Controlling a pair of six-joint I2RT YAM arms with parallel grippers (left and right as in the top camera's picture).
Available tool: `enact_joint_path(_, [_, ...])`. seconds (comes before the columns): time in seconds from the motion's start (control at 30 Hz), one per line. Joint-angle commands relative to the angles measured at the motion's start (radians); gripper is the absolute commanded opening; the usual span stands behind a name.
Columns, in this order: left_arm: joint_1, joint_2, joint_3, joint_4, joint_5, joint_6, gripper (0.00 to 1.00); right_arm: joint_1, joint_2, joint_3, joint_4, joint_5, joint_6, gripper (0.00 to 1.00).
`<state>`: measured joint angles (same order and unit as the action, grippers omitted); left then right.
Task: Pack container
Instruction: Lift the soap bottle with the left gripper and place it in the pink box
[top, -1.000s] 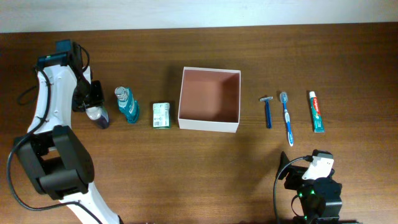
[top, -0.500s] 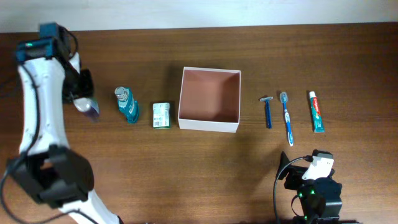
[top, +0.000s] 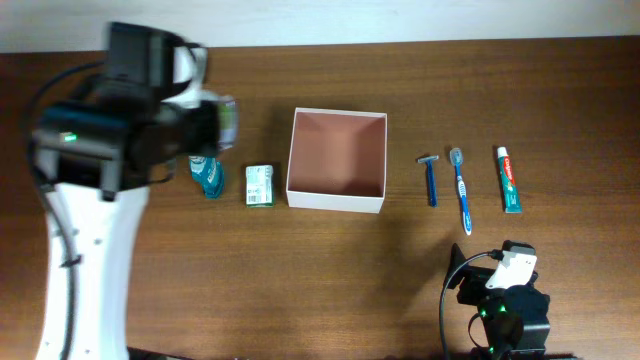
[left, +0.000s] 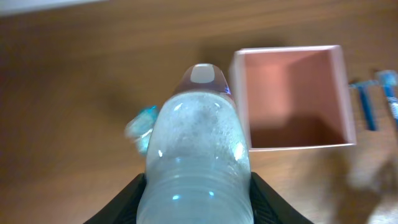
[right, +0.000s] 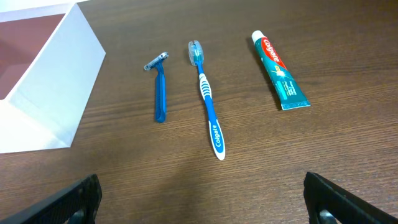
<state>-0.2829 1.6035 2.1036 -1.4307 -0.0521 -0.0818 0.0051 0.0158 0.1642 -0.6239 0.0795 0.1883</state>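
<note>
The container (top: 337, 203) is a square white box with a pinkish-brown inside, at the table's middle; it also shows in the left wrist view (left: 239, 93) and the right wrist view (right: 56, 106). My left gripper (top: 222, 122) is shut on a pale translucent bottle (left: 198, 137) with a rounded cap and holds it high above the table, left of the container. A teal bottle (top: 208, 177) and a green-white packet (top: 260, 185) lie below it. My right gripper (right: 202, 208) is open and empty near the front edge.
A blue razor (top: 431, 180), a blue toothbrush (top: 462, 190) and a toothpaste tube (top: 509, 180) lie in a row right of the container. The raised left arm hides part of the table's left side in the overhead view.
My left arm has lifted the pale bottle from the far left and swung it up and to the right, toward the container. The right arm has not moved.
</note>
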Motion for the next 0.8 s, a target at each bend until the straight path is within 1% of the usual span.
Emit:
enact_joint_path(0.0, [-0.104,0.071,-0.024,0.063,0.006,-0.018,0.01,-0.006,-0.007,-0.007,0.0,-0.001,0.011,0.99])
enact_joint_path(0.1, [-0.165,0.166,-0.039,0.109,0.007,-0.006,0.0,-0.006,-0.007,-0.007,0.0,-0.001,0.011,0.99])
enact_joint_path(0.13, [-0.194,0.231,-0.039,0.132,0.007,0.008,0.01,-0.006,-0.007,-0.007,0.0,-0.001,0.011,0.99])
enact_joint_path(0.2, [-0.219,0.306,-0.039,0.162,0.002,0.008,0.01,-0.006,-0.007,-0.007,0.0,-0.001,0.011,0.99])
enact_joint_path(0.3, [-0.23,0.405,-0.039,0.213,0.001,0.006,0.01,-0.006,-0.007,-0.007,0.0,-0.001,0.011,0.99])
enact_joint_path(0.43, [-0.229,0.515,-0.039,0.272,0.002,-0.031,0.01,-0.006,-0.007,-0.007,0.0,-0.001,0.011,0.99])
enact_joint_path(0.6, [-0.229,0.607,-0.039,0.298,-0.048,-0.067,0.02,-0.006,-0.007,-0.007,0.0,-0.001,0.011,0.99])
enact_joint_path(0.77, [-0.229,0.622,-0.039,0.297,-0.1,-0.09,0.03,-0.006,-0.007,-0.007,0.0,-0.001,0.011,0.99])
